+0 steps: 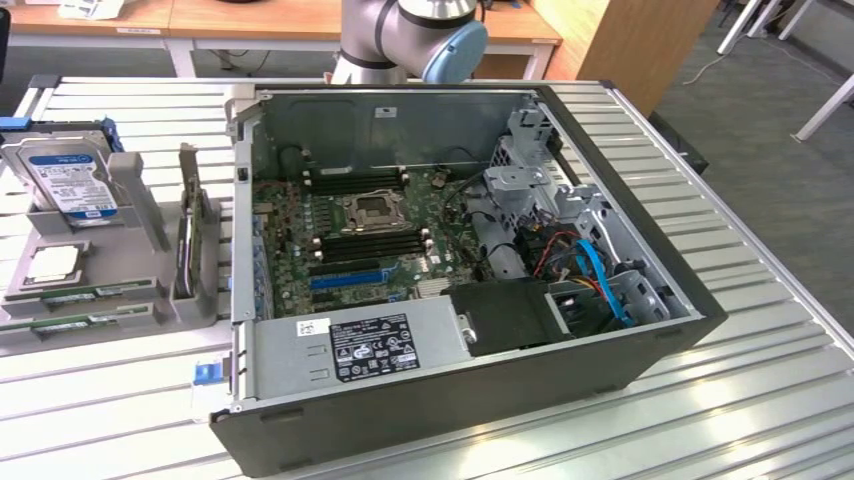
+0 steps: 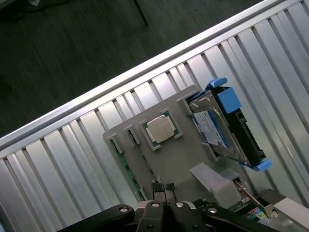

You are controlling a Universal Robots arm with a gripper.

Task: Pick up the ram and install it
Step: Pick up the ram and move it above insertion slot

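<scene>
Overhead, my pincer (image 2: 162,187) hangs above the grey parts holder (image 2: 178,159) on the slatted bench (image 1: 747,380), its two tips drawn together with nothing between them. The ram (image 1: 80,294) stands on its long edge in a groove along the holder's front edge, at the exterior view's left, with a second green stick (image 1: 67,323) just beside it. The grooves, I judge, keep each stick at a known spot for a clean pinch. Through the wrist camera the sticks appear as a thin green strip along the holder's rim, close under the pincer tips but untouched. A hard drive (image 1: 67,180) with blue rails leans upright in its cradle, and a processor chip (image 2: 161,128) sits in a square recess between the drive and the sticks. The open computer case (image 1: 441,410) lies on its side just beside the holder, with the motherboard (image 1: 387,215) facing up, presumably so the memory slots can be reached from straight above. The dark slots flanking the socket are empty. The arm (image 1: 407,30) is cut off at the top of the exterior view, and the pincer's own body hides one end of the sticks from the wrist camera.
</scene>
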